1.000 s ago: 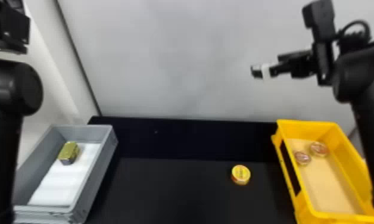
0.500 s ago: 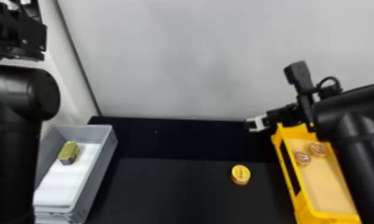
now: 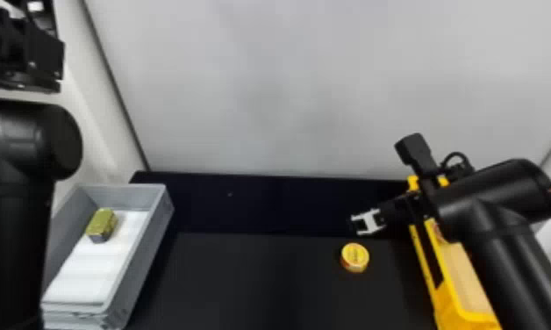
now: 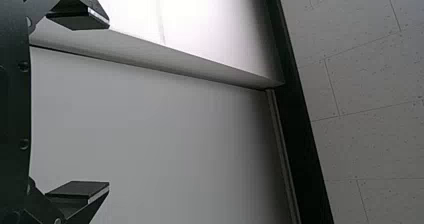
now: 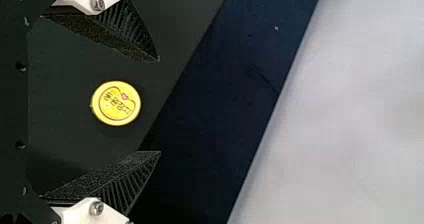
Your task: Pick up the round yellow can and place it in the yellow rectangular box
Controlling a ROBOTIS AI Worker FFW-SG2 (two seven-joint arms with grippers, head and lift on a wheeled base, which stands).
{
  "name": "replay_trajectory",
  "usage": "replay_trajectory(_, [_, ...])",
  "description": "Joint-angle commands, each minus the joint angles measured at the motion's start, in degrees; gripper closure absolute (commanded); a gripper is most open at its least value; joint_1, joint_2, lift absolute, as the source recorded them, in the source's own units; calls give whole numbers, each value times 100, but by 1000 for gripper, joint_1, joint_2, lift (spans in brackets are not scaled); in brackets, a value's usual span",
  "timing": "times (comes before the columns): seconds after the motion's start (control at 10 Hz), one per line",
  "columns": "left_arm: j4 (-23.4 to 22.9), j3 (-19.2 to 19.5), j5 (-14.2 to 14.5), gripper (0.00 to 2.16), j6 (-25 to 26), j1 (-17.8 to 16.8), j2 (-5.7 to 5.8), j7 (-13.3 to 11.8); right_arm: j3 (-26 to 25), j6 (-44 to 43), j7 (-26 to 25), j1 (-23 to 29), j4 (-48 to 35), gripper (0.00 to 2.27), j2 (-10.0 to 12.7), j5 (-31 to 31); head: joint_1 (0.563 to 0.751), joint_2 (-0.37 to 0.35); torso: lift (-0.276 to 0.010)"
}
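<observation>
Can (image 3: pixel 355 257), round, yellow: lies lid up on black table (image 3: pixel 244 281), left of yellow box (image 3: pixel 449 303). Right gripper (image 3: pixel 357 224): fingers spread, empty, hangs near can; right wrist view gives can between fingers (image 5: pixel 102 30), touching neither. Yellow box: stands partly hidden behind right arm (image 3: pixel 498 228). Left gripper (image 3: pixel 37 52): raised at left, fingers wide apart, empty. Grey box (image 3: pixel 145 263): stands at left, white-lined, holds one gold tin (image 3: pixel 101 224).

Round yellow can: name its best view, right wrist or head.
Right wrist view: there the round yellow can appears large, face-on and unobstructed. The head view shows it smaller, at a slant, on the black table.
</observation>
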Motion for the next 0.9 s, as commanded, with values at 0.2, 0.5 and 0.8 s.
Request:
replay_trajectory(0.2, [-34, 42, -23, 136, 89, 37, 247, -34, 38, -518, 153, 154, 673, 134, 26, 313, 663, 54, -10])
replay_trajectory(0.5, [-43, 24, -41, 136, 89, 11, 300, -34, -76, -1186, 4, 49, 1614, 139, 70, 181, 663, 54, -10])
replay_trajectory(0.8, [-34, -38, -49, 137, 54, -33, 300, -34, -103, -1793, -392, -145, 2387, 139, 87, -30, 663, 54, -10])
